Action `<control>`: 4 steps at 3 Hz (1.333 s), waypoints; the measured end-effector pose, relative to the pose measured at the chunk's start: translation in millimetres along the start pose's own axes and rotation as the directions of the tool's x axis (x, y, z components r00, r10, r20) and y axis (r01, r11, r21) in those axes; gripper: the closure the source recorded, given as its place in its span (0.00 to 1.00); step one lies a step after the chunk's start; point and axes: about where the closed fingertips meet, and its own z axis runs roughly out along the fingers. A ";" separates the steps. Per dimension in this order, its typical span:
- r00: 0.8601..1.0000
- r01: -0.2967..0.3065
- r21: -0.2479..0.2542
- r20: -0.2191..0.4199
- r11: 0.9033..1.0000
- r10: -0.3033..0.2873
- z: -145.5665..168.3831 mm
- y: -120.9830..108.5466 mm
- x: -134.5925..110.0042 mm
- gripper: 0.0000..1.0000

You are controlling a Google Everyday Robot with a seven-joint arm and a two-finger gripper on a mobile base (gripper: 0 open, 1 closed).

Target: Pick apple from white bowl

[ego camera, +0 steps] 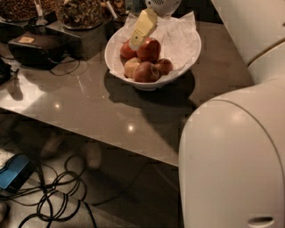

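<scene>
The robot's white body fills the near right corner. Its rounded shell is cut off by the bottom and right edges, and it hides that end of the table. On the dim floor to the left lies a tangle of black cables, with a blue object half out of view at the edge; what it is cannot be made out.

Beyond them is the grey-brown table, which has a few small glints of light on it. The white bowl stands towards the far side of the table. It is lined with crumpled paper and throws a dark shadow in front of it.

Several apples are heaped in the left part of the bowl. At the front is a reddish apple, with a pale apple and a small dark one on either side. Behind them sits the apple, large and deep red. A smaller red apple to its left is partly covered.

The gripper, pale yellow, slants down from a white wrist that is cut off at the top. Its tip is at the left shoulder of the apple, between the two red ones. Only one side of it shows, so I cannot tell whether it is open, closed or holding the apple.

At the back left are a black box with a cord and dark trays of nuts, which are cropped. Part of the white arm crosses the far right corner.
</scene>
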 end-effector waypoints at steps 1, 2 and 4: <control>1.000 0.000 0.000 0.000 1.000 0.000 0.0 0.0 0.0 0.00; 1.000 -0.003 0.000 -0.009 1.000 0.003 12.7 -7.6 5.6 0.00; 0.999 -0.014 0.016 -0.039 1.000 0.015 27.9 -26.6 27.9 0.18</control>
